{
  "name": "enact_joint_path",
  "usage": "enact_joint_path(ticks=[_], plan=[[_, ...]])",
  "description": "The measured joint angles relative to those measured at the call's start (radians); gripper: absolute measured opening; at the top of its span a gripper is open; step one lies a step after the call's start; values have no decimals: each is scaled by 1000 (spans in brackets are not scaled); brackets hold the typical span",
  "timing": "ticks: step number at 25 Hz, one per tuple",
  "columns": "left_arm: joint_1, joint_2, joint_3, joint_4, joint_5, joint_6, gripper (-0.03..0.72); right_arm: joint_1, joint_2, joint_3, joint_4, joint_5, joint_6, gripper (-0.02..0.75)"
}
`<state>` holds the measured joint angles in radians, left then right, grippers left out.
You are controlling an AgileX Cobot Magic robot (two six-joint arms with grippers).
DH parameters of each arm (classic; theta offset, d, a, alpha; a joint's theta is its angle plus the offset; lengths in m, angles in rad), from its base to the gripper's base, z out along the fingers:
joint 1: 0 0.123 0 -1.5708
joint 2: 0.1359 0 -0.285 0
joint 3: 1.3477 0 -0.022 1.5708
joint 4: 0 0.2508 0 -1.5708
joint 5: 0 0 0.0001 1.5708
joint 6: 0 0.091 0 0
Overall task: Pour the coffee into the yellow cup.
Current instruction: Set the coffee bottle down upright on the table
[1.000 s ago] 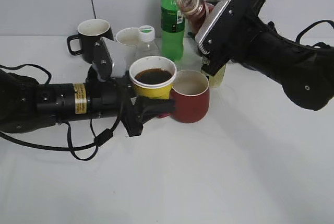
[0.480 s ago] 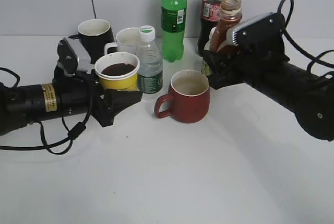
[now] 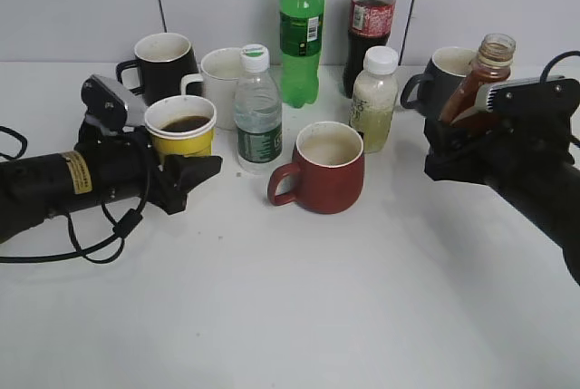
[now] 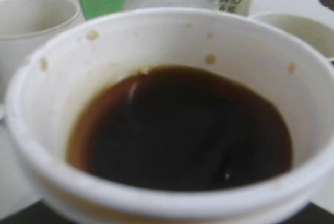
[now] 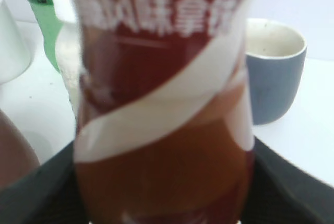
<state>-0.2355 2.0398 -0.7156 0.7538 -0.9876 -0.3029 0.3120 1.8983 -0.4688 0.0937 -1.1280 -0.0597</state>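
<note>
Yellow cup, pinched in the left hand, is near upright (nearly half full); the right hand is gripping the coffee.

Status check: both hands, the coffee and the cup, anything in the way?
Left hand shut on yellow cup, coffee inside. Right hand shut on coffee bottle, upright, cap off. Red mug and bottles stand between them.

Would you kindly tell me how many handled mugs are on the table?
4: a black mug back left, a white mug beside it, a red mug centre, and a grey mug back right. None seems hidden.
</note>
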Motion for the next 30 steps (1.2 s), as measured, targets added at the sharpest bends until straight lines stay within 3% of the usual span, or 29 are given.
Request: enact_joint_path(ticks=[10,30], plan=[[0,103,-1,-103,-113,128,416,0,106,0,3,-55,2,505],[0,211,-79,-112,-93,143,421,0,109,0,3,-58,1,504]])
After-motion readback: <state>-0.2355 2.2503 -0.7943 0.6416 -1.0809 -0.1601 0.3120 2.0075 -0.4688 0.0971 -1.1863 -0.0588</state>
